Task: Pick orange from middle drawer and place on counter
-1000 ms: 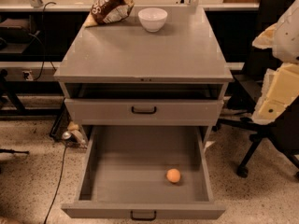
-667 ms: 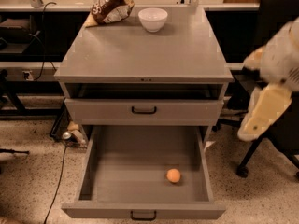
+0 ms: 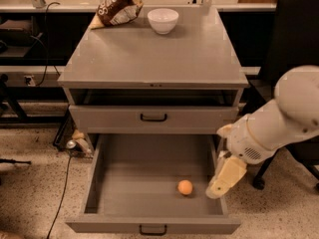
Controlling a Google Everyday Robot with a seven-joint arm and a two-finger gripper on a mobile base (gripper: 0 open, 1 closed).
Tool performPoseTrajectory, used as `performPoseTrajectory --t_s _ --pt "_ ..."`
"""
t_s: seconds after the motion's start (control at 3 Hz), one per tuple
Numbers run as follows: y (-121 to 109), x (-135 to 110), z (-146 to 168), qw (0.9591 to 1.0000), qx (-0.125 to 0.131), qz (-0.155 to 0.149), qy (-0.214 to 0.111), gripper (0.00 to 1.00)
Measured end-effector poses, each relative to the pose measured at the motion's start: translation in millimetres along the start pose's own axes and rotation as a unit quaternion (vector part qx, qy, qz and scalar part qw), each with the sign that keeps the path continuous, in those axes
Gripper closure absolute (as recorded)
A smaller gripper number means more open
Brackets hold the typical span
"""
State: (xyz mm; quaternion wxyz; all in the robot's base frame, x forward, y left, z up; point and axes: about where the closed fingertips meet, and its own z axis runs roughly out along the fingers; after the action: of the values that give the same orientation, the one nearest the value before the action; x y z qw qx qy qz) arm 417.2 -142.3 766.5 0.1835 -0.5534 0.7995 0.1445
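The orange [image 3: 185,187] lies on the grey floor of the middle drawer [image 3: 139,183], which is pulled fully out; the fruit sits right of centre, toward the front. The counter [image 3: 154,54] is the flat grey top of the cabinet above. My gripper [image 3: 220,187], cream-coloured on the end of the white arm, hangs tilted over the drawer's right wall. It is a short way right of the orange and not touching it.
A white bowl [image 3: 163,20] and a brown snack bag [image 3: 117,6] stand at the back of the counter. A shut drawer front [image 3: 153,117] with a black handle is above the open drawer. A black chair [image 3: 294,29] stands at right. A cable [image 3: 60,203] runs over the floor at left.
The arm has swung down and left from the right edge of the view, bringing the gripper to the open drawer's right wall near the orange. The orange has not moved.
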Motion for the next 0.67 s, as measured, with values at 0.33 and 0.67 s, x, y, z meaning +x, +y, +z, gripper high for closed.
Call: performPoseTrajectory --t_s 0.33,0.67 --pt "8.0 5.2 66.8 0.9993 -0.029 0.016 -0.021 0.00" --pt "8.2 5.1 66.5 0.9993 -0.029 0.016 -0.021 0.00"
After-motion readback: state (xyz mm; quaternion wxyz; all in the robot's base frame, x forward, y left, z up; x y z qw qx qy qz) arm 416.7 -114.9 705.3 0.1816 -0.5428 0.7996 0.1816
